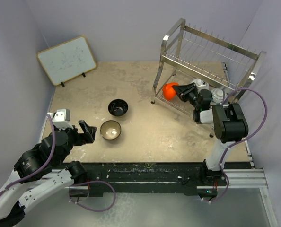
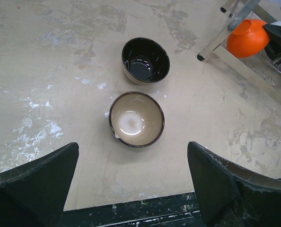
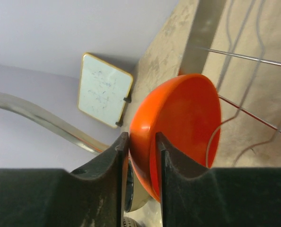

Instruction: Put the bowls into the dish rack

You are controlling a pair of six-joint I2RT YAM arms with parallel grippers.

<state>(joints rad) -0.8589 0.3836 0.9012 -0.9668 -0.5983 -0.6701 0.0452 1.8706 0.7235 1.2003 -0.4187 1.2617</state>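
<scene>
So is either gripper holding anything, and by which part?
Left gripper: open, empty. Right gripper straddles the rim of the glossy orange-red round bowl; whether it clamps cannot be told.

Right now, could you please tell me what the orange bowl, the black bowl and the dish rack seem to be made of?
Orange bowl: smooth, softly glossy; glazed ceramic or plastic, unclear. Black bowl: probably glazed ceramic, with sharp light reflections inside. Dish rack: polished metal wire and tubing, silvery and mirror-bright.
</scene>
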